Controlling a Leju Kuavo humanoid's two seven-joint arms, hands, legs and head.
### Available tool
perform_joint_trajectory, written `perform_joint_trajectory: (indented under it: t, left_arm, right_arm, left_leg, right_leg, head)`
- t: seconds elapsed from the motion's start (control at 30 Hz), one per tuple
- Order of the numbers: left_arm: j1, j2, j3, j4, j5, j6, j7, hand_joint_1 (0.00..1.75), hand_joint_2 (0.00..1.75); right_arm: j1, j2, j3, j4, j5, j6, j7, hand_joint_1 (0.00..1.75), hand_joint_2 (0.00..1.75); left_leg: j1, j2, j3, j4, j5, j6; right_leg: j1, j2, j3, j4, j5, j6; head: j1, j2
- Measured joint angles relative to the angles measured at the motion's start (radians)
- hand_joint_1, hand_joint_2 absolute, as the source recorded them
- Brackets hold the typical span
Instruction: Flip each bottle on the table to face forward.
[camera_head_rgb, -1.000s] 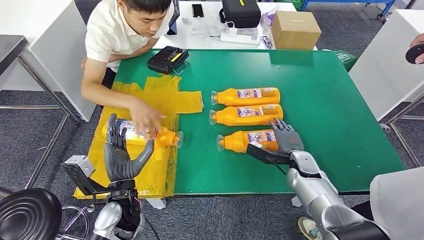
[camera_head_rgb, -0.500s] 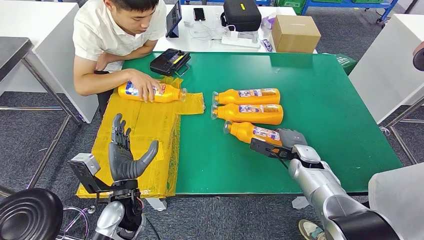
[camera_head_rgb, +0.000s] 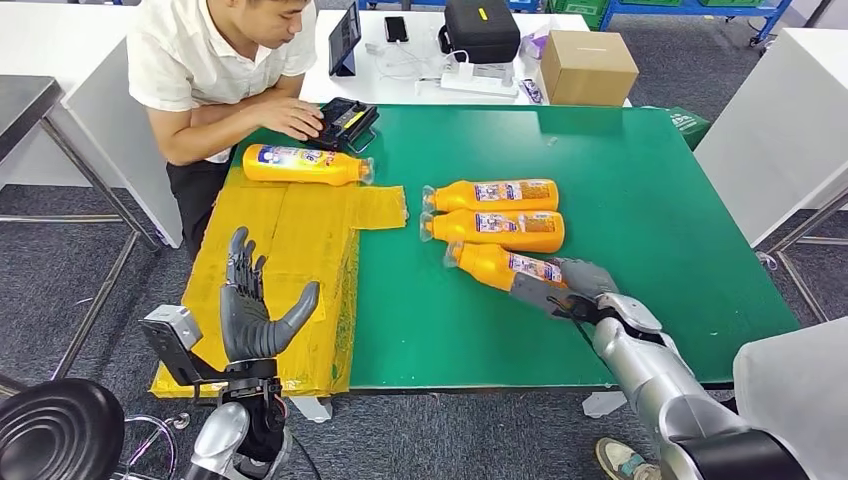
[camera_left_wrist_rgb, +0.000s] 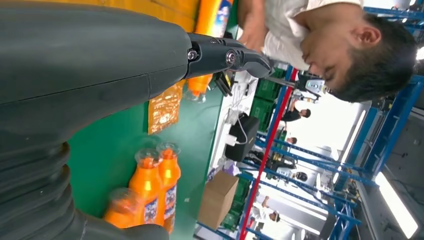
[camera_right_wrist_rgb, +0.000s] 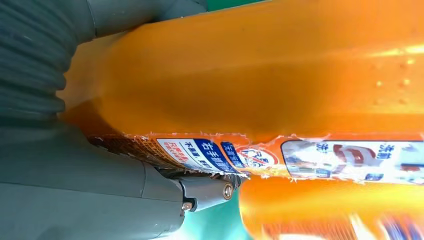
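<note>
Orange bottle (camera_head_rgb: 503, 267) lies tilted on green worktop (camera_head_rgb: 640, 190), gripped at its base by right robot hand (camera_head_rgb: 568, 286). Left robot hand (camera_head_rgb: 251, 308) raised, fingers spread, holding nothing.

Person's hand (camera_head_rgb: 292, 117) left fourth bottle (camera_head_rgb: 303, 164), now on controller (camera_head_rgb: 338, 121); right robot hand (camera_head_rgb: 572, 282) tilted nearest bottle (camera_head_rgb: 505, 266).

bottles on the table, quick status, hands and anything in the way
Right hand grips nearest bottle, tilted off the row. Left hand open, raised. Fourth bottle on yellow sheet by person's arm.
</note>
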Motion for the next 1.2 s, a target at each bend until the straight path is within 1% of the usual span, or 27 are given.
perform_joint_trajectory:
  t: [0.07, 0.1, 0.17, 0.2, 0.27, 0.43, 0.47, 0.53, 0.57, 0.63, 0.7, 0.87, 1.03, 1.2]
  left_arm:
    - [0.000, 0.000, 0.000, 0.009, 0.071, -0.030, 0.042, 0.00, 1.75]
    - [0.001, 0.001, 0.000, 0.018, 0.133, -0.057, 0.080, 0.00, 1.75]
    - [0.006, 0.003, -0.004, 0.048, 0.268, -0.117, 0.148, 0.00, 1.75]
    - [0.008, 0.004, -0.006, 0.061, 0.313, -0.138, 0.167, 0.00, 1.75]
    - [0.011, 0.006, -0.009, 0.072, 0.338, -0.153, 0.172, 0.00, 1.75]
    - [0.011, 0.006, -0.009, 0.074, 0.340, -0.155, 0.172, 0.00, 1.75]
    - [0.015, 0.009, -0.019, 0.090, 0.344, -0.170, 0.169, 0.00, 1.75]
    - [0.024, 0.024, -0.062, 0.133, 0.333, -0.206, 0.151, 0.00, 1.75]
    - [0.029, 0.036, -0.093, 0.156, 0.316, -0.230, 0.142, 0.00, 1.75]
    - [0.031, 0.053, -0.140, 0.162, 0.276, -0.274, 0.134, 0.00, 1.75]
    - [0.029, 0.059, -0.165, 0.154, 0.262, -0.314, 0.132, 0.00, 1.75]
    - [0.018, 0.060, -0.182, 0.142, 0.271, -0.333, 0.135, 0.00, 1.75]
    - [0.007, 0.060, -0.181, 0.143, 0.295, -0.325, 0.143, 0.00, 1.75]
    - [-0.004, 0.051, -0.175, 0.143, 0.338, -0.287, 0.158, 0.00, 1.75]
  right_arm:
    - [0.036, 0.014, -0.038, -0.027, -0.112, 0.024, -0.143, 1.75, 1.75]
    - [0.059, 0.027, -0.054, -0.048, -0.167, 0.040, -0.208, 1.75, 1.75]
    - [0.103, 0.057, -0.075, -0.096, -0.268, 0.073, -0.295, 1.75, 1.75]
    - [0.116, 0.069, -0.081, -0.114, -0.303, 0.085, -0.316, 1.75, 1.75]
    - [0.127, 0.078, -0.084, -0.129, -0.330, 0.095, -0.326, 1.75, 1.75]
    - [0.129, 0.080, -0.085, -0.131, -0.334, 0.096, -0.328, 1.75, 1.75]
    - [0.147, 0.094, -0.085, -0.157, -0.369, 0.105, -0.330, 1.75, 1.75]
    - [0.216, 0.138, -0.078, -0.274, -0.501, 0.129, -0.330, 1.75, 1.75]
    - [0.258, 0.167, -0.064, -0.361, -0.581, 0.140, -0.325, 1.75, 1.75]
    - [0.291, 0.205, -0.010, -0.464, -0.646, 0.141, -0.305, 1.75, 1.75]
    - [0.280, 0.230, 0.042, -0.476, -0.643, 0.138, -0.294, 1.75, 1.75]
    - [0.231, 0.263, 0.126, -0.422, -0.587, 0.114, -0.281, 1.75, 1.75]
    - [0.198, 0.290, 0.206, -0.367, -0.526, 0.085, -0.279, 1.75, 1.75]
    - [0.192, 0.303, 0.278, -0.336, -0.469, 0.021, -0.322, 1.75, 1.75]
  left_leg:
    - [0.000, 0.004, 0.001, 0.000, -0.001, -0.001]
    - [0.000, 0.005, 0.002, 0.000, -0.001, -0.001]
    - [0.000, 0.006, 0.002, 0.000, 0.000, -0.001]
    - [0.001, 0.006, 0.001, 0.000, 0.000, -0.001]
    - [0.001, 0.005, 0.001, 0.000, 0.000, -0.001]
    - [0.001, 0.005, 0.001, 0.000, 0.000, -0.001]
    - [0.001, 0.005, -0.001, 0.000, 0.001, -0.002]
    - [0.001, 0.004, -0.010, 0.000, 0.003, -0.002]
    - [0.001, 0.003, -0.016, 0.000, 0.005, -0.003]
    - [0.001, 0.001, -0.025, 0.000, 0.006, -0.003]
    - [0.001, 0.001, -0.027, 0.000, 0.006, -0.003]
    - [0.001, 0.001, -0.028, 0.000, 0.006, -0.003]
    - [0.001, 0.000, -0.028, 0.000, 0.006, -0.003]
    - [0.001, 0.000, -0.028, 0.000, 0.006, -0.003]
  right_leg:
    - [0.000, 0.005, 0.005, 0.000, 0.002, -0.001]
    - [0.001, 0.007, 0.006, 0.000, 0.002, -0.002]
    - [0.001, 0.007, 0.006, 0.000, 0.002, -0.002]
    - [0.001, 0.007, 0.005, 0.000, 0.002, -0.002]
    - [0.001, 0.007, 0.005, 0.001, 0.002, -0.002]
    - [0.001, 0.007, 0.005, 0.001, 0.002, -0.002]
    - [0.001, 0.007, 0.003, 0.001, 0.002, -0.002]
    - [0.001, 0.005, -0.006, 0.004, 0.002, -0.002]
    - [0.001, 0.004, -0.011, 0.005, 0.003, -0.002]
    - [0.001, 0.003, -0.018, 0.006, 0.003, -0.002]
    - [0.000, 0.002, -0.021, 0.006, 0.003, -0.002]
    - [0.000, 0.002, -0.022, 0.006, 0.003, -0.002]
    - [0.000, 0.002, -0.022, 0.006, 0.003, -0.002]
    - [0.000, 0.002, -0.022, 0.006, 0.002, -0.002]
  head:
    - [0.000, 0.000]
    - [-0.001, 0.000]
    - [-0.001, 0.000]
    - [-0.001, 0.000]
    - [0.000, 0.000]
    - [-0.001, 0.000]
    - [-0.001, 0.000]
    - [-0.001, 0.000]
    - [-0.001, 0.000]
    - [-0.001, 0.000]
    - [-0.001, 0.000]
    - [-0.001, 0.000]
    - [-0.001, 0.000]
    - [-0.001, 0.000]
